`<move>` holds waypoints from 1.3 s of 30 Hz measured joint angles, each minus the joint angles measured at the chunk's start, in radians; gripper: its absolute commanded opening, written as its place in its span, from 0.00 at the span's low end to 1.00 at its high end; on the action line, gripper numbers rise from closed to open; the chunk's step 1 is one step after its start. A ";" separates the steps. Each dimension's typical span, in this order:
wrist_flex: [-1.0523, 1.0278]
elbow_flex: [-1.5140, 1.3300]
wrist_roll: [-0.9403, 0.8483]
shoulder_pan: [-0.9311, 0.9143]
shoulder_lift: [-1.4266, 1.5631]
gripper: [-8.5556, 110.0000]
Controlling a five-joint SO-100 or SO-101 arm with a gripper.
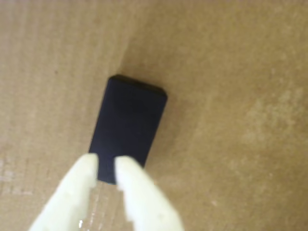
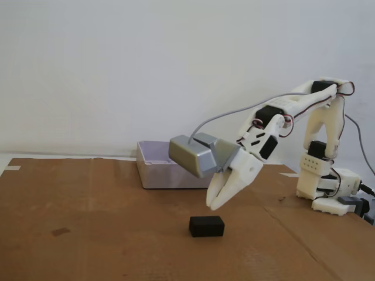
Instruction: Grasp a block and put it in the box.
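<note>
Cardboard-covered tabletop, white wall behind. Block lies near, centre; box far behind. Pincer hovers above block, narrowly parted, empty. Approach step; next: widen, descend, straddle block.

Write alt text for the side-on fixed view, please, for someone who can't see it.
A white robot arm reaches left across a brown cardboard surface, its gripper hanging narrowly open just above a small black block. Behind sits a shallow pale lavender box against a white wall; a grey camera housing rides on the wrist.
</note>
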State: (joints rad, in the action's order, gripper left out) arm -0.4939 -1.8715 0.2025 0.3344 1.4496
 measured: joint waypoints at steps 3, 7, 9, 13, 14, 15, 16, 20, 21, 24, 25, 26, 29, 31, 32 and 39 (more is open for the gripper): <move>0.000 0.000 0.000 0.000 0.000 0.25; 0.000 0.000 0.000 0.000 0.000 0.28; 0.000 0.000 0.000 0.000 0.000 0.31; 0.000 0.000 0.000 0.000 0.000 0.38; 0.000 0.000 0.000 0.000 0.000 0.39; 0.000 0.000 0.000 0.000 0.000 0.40; 0.000 0.000 0.000 0.000 0.000 0.40; 0.000 0.000 0.005 0.000 0.000 0.40; 0.000 0.000 0.015 0.002 0.000 0.40; 0.000 0.000 0.049 0.012 0.000 0.40; 0.000 0.000 0.054 0.018 0.000 0.40; 0.000 0.000 0.057 0.028 0.000 0.40; 0.000 0.000 0.063 0.052 0.000 0.40; 0.000 0.000 0.063 0.063 0.000 0.40; 0.000 0.000 0.060 0.063 0.000 0.40; 0.000 0.003 0.069 0.071 -0.008 0.40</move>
State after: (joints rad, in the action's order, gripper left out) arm -0.4939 -1.8684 0.2715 0.4050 1.4419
